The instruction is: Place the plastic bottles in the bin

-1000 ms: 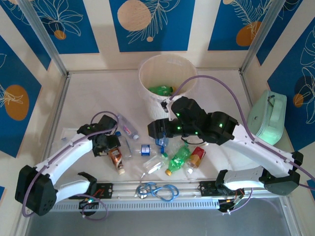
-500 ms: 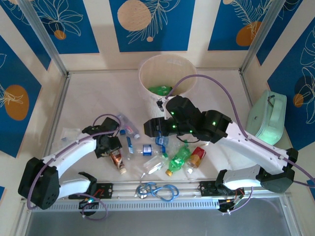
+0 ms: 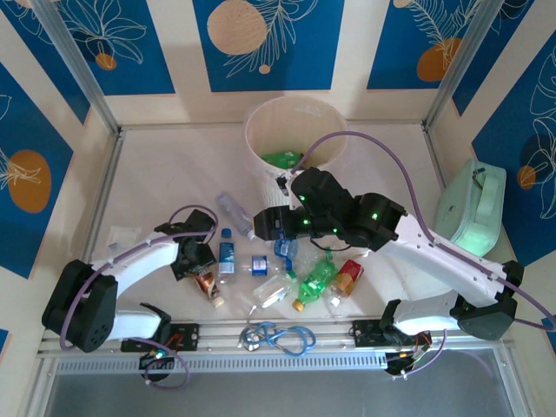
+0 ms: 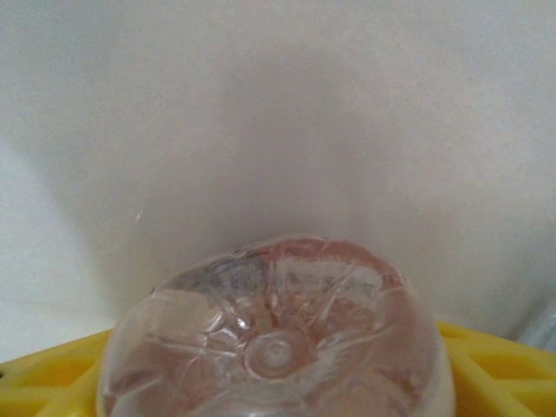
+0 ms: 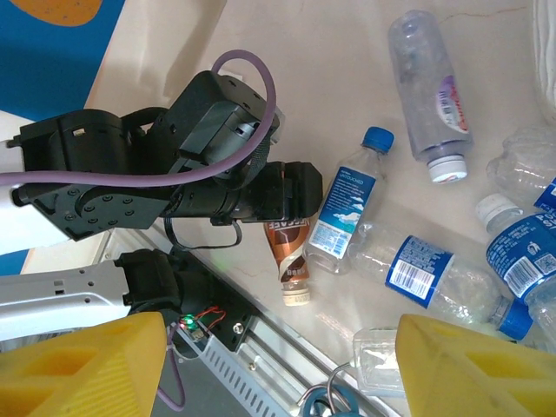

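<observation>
A brown bottle with a cream cap lies on the table, its base between the yellow fingers of my left gripper. The jaws stand on either side of it; contact is unclear. My right gripper hovers open above the pile, its fingers wide apart and empty. A clear blue-label bottle lies beside the brown bottle. Another clear bottle, a green one and a red one lie near it. The cream bin stands behind, with a green bottle inside.
A mint-green case leans at the right wall. A blue cable loop lies on the metal rail along the near edge. A clear wrapper sits behind the left arm. Open table lies to the far left of the bin.
My left gripper has come down onto the base of the brown bottle. The blue-label bottle beside it shifted. My right gripper edged slightly left.
</observation>
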Motion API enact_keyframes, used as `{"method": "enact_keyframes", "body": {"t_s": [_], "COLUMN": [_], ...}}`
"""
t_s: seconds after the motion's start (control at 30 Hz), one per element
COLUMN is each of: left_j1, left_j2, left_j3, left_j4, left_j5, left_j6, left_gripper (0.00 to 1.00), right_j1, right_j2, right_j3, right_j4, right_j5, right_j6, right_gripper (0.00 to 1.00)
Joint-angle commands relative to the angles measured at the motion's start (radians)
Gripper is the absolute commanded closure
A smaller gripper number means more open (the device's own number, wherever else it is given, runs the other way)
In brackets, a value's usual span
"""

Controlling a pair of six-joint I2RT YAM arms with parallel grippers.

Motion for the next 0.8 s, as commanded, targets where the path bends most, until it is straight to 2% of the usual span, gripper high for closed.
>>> {"method": "enact_keyframes", "body": {"t_s": [0.0,0.3,0.53,0.67,0.77], "left_j1": [0.007,0.009,0.009,0.013,0.019], "left_j2": [-0.015,-0.172,-0.287,-0.336,-0.351], "left_j3": [-0.010,0.039,0.153,0.251,0.325], "left_j4": [-0.009,-0.130,-0.230,-0.219,-0.147], "left_j5": [-0.022,-0.057,-0.050,-0.018,0.060], "left_j6": [-0.008,0.001,0.007,0.028,0.038], "left_gripper": [0.33,0.39,0.39,0.39,0.39], "right_j1": [-0.006,-0.012,-0.009,0.005,0.018], "right_j2": [-0.001,0.027,0.056,0.068,0.082], "right_j3": [0.018,0.072,0.120,0.137,0.146], "right_j4": [-0.004,-0.022,-0.025,-0.024,-0.013], "right_j5": [-0.010,-0.026,-0.046,-0.050,-0.065], "right_j6": [0.014,-0.005,-0.013,-0.020,-0.019], "right_gripper": [0.30,0.31,0.32,0.32,0.33]}}
